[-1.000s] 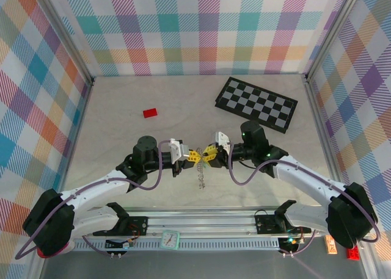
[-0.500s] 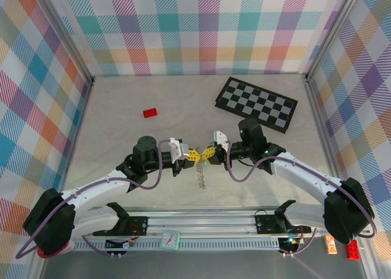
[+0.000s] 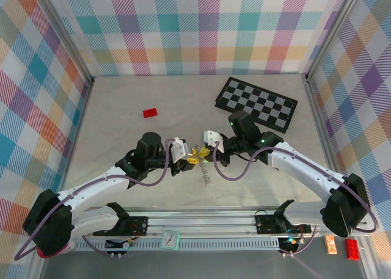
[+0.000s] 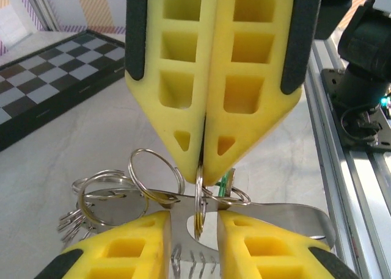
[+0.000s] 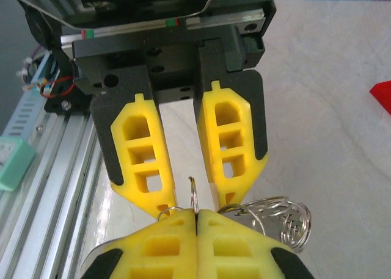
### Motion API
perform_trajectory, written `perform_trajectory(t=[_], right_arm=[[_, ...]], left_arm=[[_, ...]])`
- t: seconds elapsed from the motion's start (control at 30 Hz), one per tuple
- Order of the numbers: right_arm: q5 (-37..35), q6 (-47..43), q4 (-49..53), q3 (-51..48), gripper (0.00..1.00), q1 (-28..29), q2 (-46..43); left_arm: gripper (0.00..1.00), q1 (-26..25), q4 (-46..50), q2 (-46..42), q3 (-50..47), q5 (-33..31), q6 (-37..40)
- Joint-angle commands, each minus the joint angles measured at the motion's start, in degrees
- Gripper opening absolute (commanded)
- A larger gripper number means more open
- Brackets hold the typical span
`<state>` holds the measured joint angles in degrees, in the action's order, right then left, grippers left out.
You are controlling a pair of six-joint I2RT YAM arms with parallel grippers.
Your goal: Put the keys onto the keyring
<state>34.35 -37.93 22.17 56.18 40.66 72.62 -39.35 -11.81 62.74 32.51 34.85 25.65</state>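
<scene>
Keyring (image 3: 204,176) chain hangs under both tips; ur R gripper (image 5: 197,214) pinches a thin ring (image 4: 198,202) edge-on, upright, inside the spread L gripper (image 4: 194,223)

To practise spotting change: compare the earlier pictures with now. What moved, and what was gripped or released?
The right gripper moved left and shut on the keyring; the left gripper opened, releasing it. The keyring's hanging end swung right. The red block and checkerboard stayed put.
</scene>
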Motion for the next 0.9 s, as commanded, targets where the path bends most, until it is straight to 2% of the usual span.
perform_trajectory(t=[0.0,0.17,0.37,0.7,0.73,0.83,0.87], right_arm=[[-2.0,-5.1,6.6,2.8,0.00,0.8,0.6],[-5.5,-6.6,9.6,5.1,0.00,2.1,1.9],[-6.2,-7.4,10.7,6.5,0.00,3.8,3.1],[-4.5,-5.0,9.3,7.0,0.00,4.8,3.4],[-4.6,-3.8,8.5,6.5,0.00,4.6,3.1],[-5.6,1.5,4.9,3.9,0.29,3.3,0.8],[-6.3,4.2,3.5,2.8,0.34,2.7,-0.4]], left_arm=[[0.26,-0.8,3.1,-0.3,2.2,0.3,2.3],[0.27,-0.9,4.3,-0.3,2.6,1.1,2.7],[0.24,-0.8,4.4,0.0,2.9,1.6,2.7],[0.00,-0.8,5.6,0.5,3.5,2.0,3.8],[0.00,-0.9,5.6,0.3,3.4,1.8,3.9],[0.00,-0.8,5.1,-0.5,2.8,1.4,3.9],[0.00,-0.8,4.8,-0.8,2.6,1.2,3.8]])
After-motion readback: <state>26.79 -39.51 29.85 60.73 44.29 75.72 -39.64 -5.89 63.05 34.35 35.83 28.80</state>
